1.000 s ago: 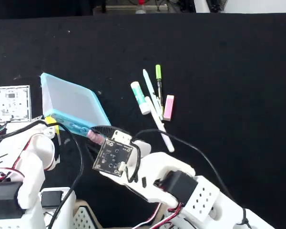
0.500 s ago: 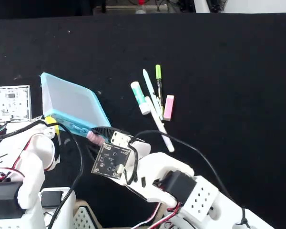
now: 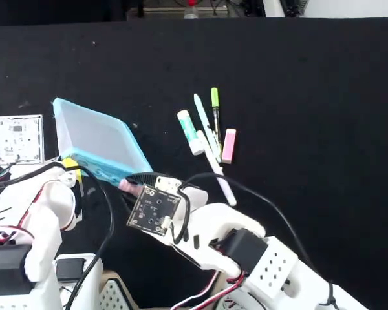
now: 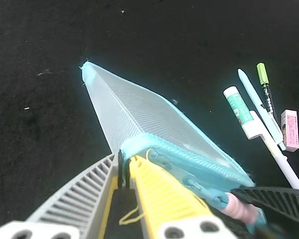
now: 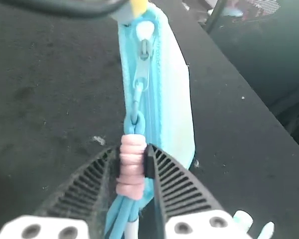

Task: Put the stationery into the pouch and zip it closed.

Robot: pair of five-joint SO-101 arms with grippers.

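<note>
- A pale blue pouch [image 3: 94,137] lay on a black table [image 3: 310,97], at about 9 o'clock from the table's middle in the high view.
- The right gripper [image 5: 131,152] sat at the pouch's 5 o'clock corner. Its ribbed jaws were nearly shut, pinching the pink zip pull [image 5: 131,174] between them.
- A short blue cord ran from that pull up to the slider [image 5: 145,35] on the zip.
- The left gripper [image 4: 123,160] was at the pouch's 7 o'clock side, its grey and yellow jaws clamped on the pouch's end.
- The stationery lay loose on the table at 3 o'clock from the pouch: a glue stick [image 3: 189,131], a pale blue pen [image 3: 204,116], a green highlighter [image 3: 215,98], a white pen [image 3: 216,169] and a pink eraser [image 3: 228,145], all close together.
- With nothing inside yet, the step in hand was probably opening the zip.
- To do it well, the right arm should draw the pull straight along the line of the zip, low and steady, while the left grip anchors the end so the fabric stays taut.
- A sideways tug could jam the slider, or the bead could slip out of the jaws.
- The eraser and glue stick carried print, too small to read.
</note>
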